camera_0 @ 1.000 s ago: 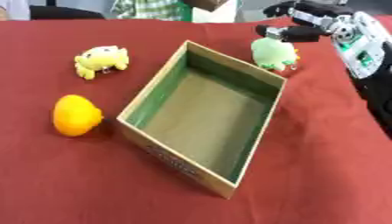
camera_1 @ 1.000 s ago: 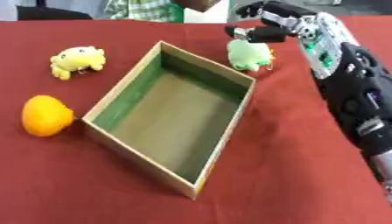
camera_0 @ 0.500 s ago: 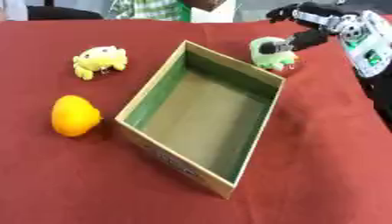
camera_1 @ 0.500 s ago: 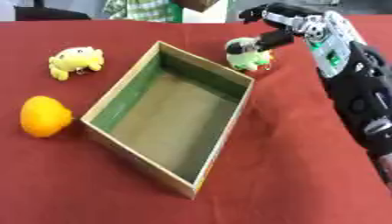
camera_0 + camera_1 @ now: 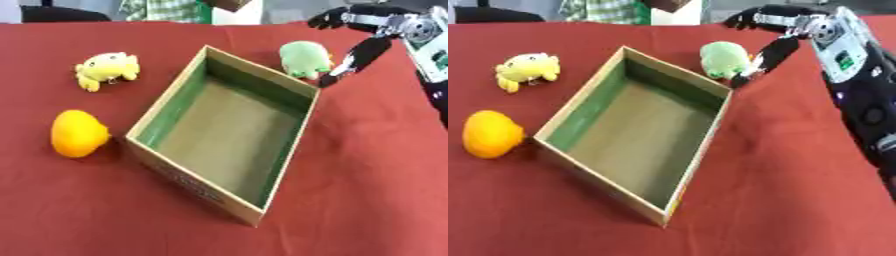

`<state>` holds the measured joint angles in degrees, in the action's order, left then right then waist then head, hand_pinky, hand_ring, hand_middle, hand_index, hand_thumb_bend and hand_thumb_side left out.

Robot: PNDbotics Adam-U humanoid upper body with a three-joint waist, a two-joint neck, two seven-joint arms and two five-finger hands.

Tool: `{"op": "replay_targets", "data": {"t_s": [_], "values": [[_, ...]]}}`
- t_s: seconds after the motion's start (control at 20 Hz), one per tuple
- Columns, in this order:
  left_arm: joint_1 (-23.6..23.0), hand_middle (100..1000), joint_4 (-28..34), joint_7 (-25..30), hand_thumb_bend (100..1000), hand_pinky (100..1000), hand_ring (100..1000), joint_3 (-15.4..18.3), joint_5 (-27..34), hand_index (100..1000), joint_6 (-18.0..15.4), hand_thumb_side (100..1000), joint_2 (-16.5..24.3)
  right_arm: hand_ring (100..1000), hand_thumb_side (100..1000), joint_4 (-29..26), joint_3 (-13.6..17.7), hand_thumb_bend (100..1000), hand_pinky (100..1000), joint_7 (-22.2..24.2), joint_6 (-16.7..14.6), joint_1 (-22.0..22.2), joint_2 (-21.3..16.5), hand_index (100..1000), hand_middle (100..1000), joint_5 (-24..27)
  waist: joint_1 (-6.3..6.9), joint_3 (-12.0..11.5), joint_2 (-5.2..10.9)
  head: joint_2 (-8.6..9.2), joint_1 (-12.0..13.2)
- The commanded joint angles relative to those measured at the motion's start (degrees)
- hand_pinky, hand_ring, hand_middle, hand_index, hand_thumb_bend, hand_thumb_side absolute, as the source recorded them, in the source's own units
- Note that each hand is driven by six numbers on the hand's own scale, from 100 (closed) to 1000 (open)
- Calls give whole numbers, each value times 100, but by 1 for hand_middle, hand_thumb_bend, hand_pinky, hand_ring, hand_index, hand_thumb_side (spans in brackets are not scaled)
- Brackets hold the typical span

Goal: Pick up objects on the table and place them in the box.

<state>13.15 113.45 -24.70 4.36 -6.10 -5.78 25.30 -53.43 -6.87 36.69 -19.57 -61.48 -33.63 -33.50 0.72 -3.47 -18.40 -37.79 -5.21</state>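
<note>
Sitting just inside the reach of the right hand, the green toy lies on the red table beside the far corner of the box, outside it and held by nothing. The hand is spread open, one long finger angled down to the table right beside the toy and the other fingers stretched out above and beyond it, so it has hold of nothing. My worry is that a closing move from this pose could catch only the toy's edge and roll it away, or push it against the box wall and shove the box askew. Farther off from the hand, past the box, the yellow toy and the orange fruit wait on the cloth, and the box is empty. Compared with half a second back, the toy has hardly moved and the hand has lifted off it, fingers spreading wider. No left hand shows.
</note>
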Motion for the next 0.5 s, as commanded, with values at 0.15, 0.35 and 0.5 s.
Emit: {"op": "replay_targets", "data": {"t_s": [0.15,0.35,0.5], "values": [[43,722,114,13,100,565,551,11,40,758,-4,546,122,945,538,-124,62,799,959,-249,64,-93,-203,1000,921,-122,-1,-9,76,48,-37],[42,723,114,22,100,565,551,6,41,757,-4,546,126,944,548,-117,72,765,957,-351,100,-100,-216,1000,919,-133,-9,-11,57,54,-37],[47,723,114,26,100,565,551,3,42,757,-5,546,126,946,525,-120,73,727,953,-449,103,-122,-240,1000,923,-209,-17,-16,42,80,-42]]}}
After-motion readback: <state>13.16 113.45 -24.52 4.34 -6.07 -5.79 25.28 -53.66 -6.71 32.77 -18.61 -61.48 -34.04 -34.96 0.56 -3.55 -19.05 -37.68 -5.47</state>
